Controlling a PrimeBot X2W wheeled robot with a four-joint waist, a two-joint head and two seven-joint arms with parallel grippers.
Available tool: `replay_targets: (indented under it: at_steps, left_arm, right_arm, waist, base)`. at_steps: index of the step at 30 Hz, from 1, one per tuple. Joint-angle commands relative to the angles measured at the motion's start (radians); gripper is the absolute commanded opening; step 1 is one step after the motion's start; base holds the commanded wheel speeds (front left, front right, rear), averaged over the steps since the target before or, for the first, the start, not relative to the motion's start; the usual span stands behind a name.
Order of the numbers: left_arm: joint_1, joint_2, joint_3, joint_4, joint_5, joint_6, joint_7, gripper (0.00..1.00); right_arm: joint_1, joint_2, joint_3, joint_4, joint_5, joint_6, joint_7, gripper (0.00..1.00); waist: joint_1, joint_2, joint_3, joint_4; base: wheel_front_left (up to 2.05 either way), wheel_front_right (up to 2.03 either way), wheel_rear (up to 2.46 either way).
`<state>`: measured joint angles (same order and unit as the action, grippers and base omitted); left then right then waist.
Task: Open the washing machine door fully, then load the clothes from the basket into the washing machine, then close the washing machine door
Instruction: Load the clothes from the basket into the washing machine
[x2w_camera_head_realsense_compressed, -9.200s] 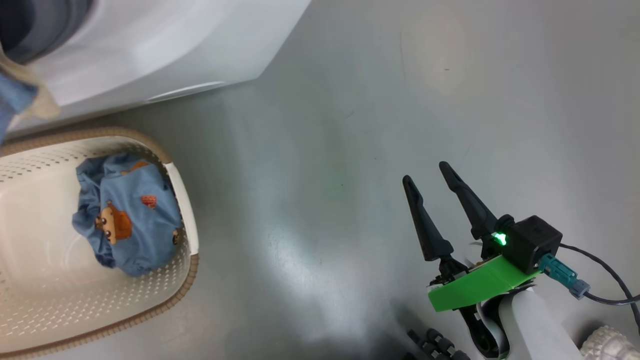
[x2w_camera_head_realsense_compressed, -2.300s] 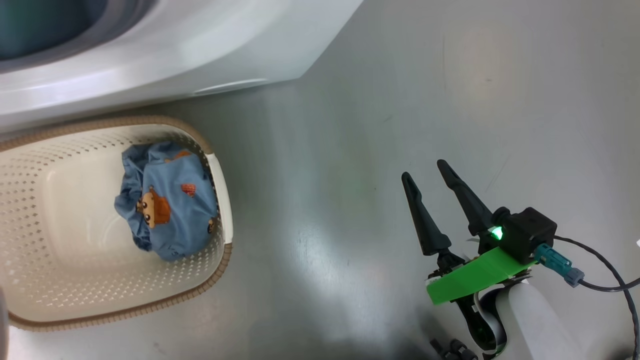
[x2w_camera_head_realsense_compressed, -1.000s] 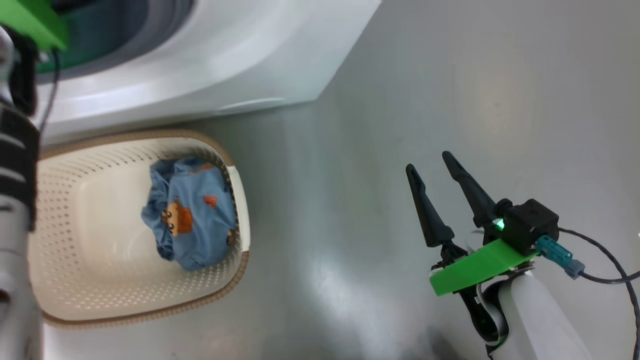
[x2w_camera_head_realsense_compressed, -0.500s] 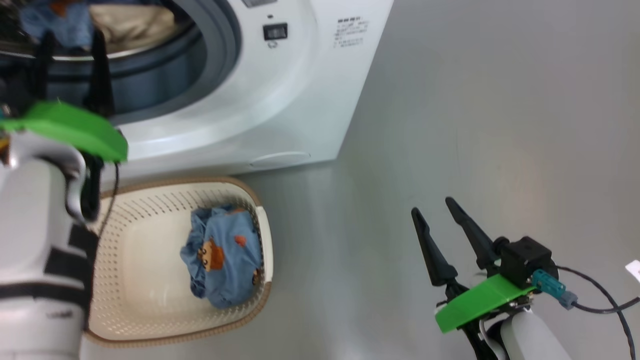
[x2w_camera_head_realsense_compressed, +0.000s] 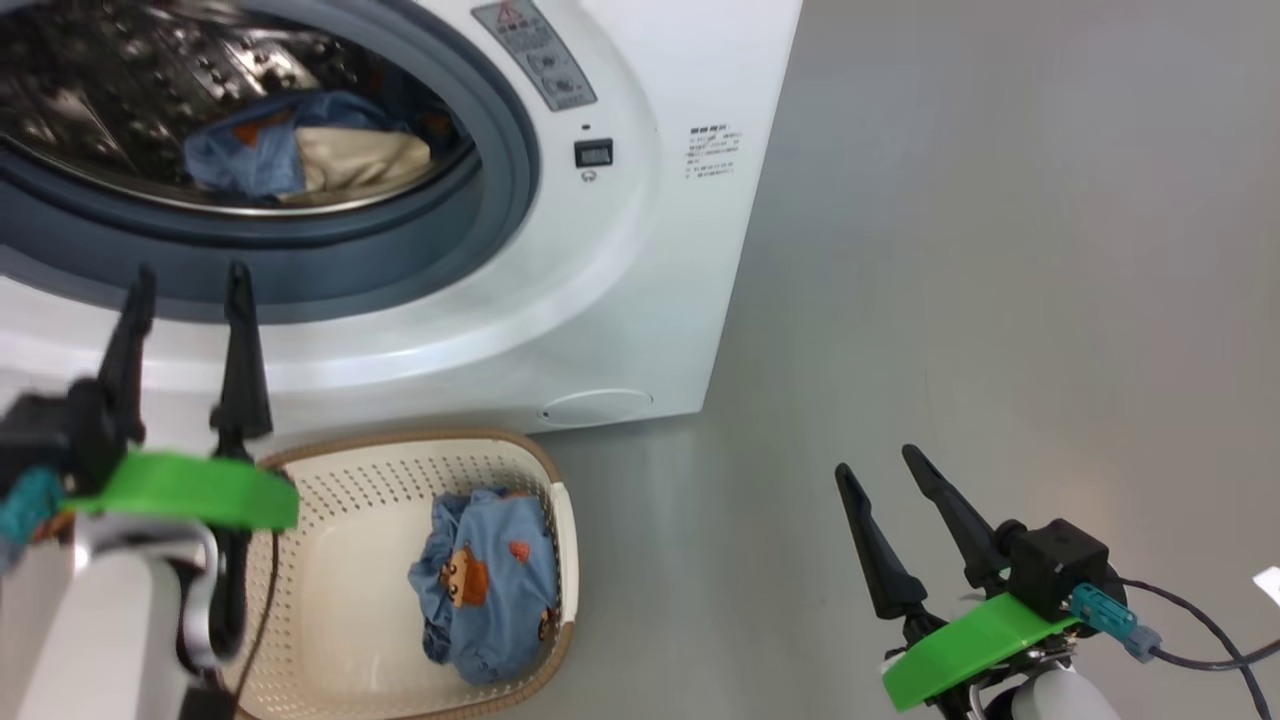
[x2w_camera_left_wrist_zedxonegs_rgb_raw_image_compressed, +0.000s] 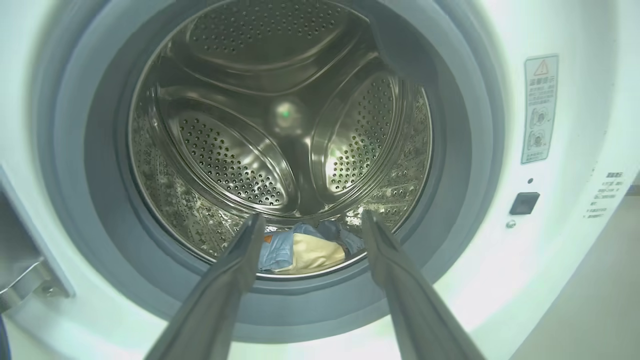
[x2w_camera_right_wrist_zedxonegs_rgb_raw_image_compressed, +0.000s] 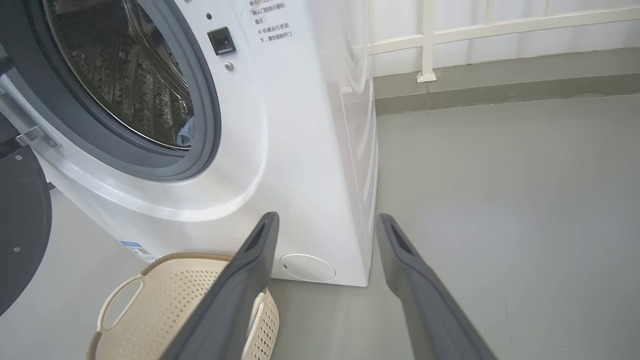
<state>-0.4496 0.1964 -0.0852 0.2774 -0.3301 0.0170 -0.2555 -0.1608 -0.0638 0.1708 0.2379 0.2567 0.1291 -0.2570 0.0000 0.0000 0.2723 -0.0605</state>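
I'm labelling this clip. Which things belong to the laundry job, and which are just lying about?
Job: washer, door, basket, bear garment in it, clothes in drum.
Lying about: railing, white scrap on floor.

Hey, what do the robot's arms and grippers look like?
The left gripper and right gripper each have two long, tapering dark fingers on a bright green mount over a white forearm. The right one carries a black box with a teal plug and dark cable.

One washing machine, one basket, one left gripper, one right gripper, one basket garment, one blue drum garment, one cream drum garment.
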Motion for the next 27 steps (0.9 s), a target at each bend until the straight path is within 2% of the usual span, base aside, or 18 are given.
replay_targets:
  at_steps: [1, 8, 14, 20, 27]
  left_arm:
    - [0.039, 0.036, 0.041, -0.069, 0.010, 0.017, -0.006, 1.00]
    - [0.257, 0.016, 0.080, -0.245, 0.052, 0.083, -0.006, 1.00]
    - [0.408, -0.015, 0.109, -0.326, 0.070, 0.108, -0.006, 1.00]
    - [0.506, -0.056, 0.133, -0.371, 0.092, 0.108, -0.006, 1.00]
    - [0.581, -0.100, 0.149, -0.383, 0.119, 0.084, -0.006, 1.00]
  right_arm:
    - [0.018, 0.000, 0.017, -0.030, 0.000, 0.002, -0.005, 1.00]
    - [0.051, -0.003, -0.007, -0.062, -0.023, 0.002, -0.005, 1.00]
    - [0.083, -0.003, -0.016, -0.076, -0.031, 0.002, -0.005, 1.00]
    - [0.101, -0.008, -0.025, -0.093, -0.034, 0.002, -0.005, 1.00]
    - [0.126, -0.011, -0.041, -0.109, -0.040, 0.002, -0.005, 1.00]
  waist:
    - [0.0000, 0.0000, -0.031, 0.003]
    - [0.0000, 0.0000, -0.089, -0.002]
    - [0.0000, 0.0000, -0.131, 0.002]
    - [0.0000, 0.0000, -0.144, 0.011]
    - [0.0000, 0.0000, -0.170, 0.023]
  base:
    - [0.00, 0.00, 0.00]
    - [0.00, 0.00, 0.00]
    - [0.00, 0.00, 0.00]
    - [0.00, 0.00, 0.00]
    - [0.00, 0.00, 0.00]
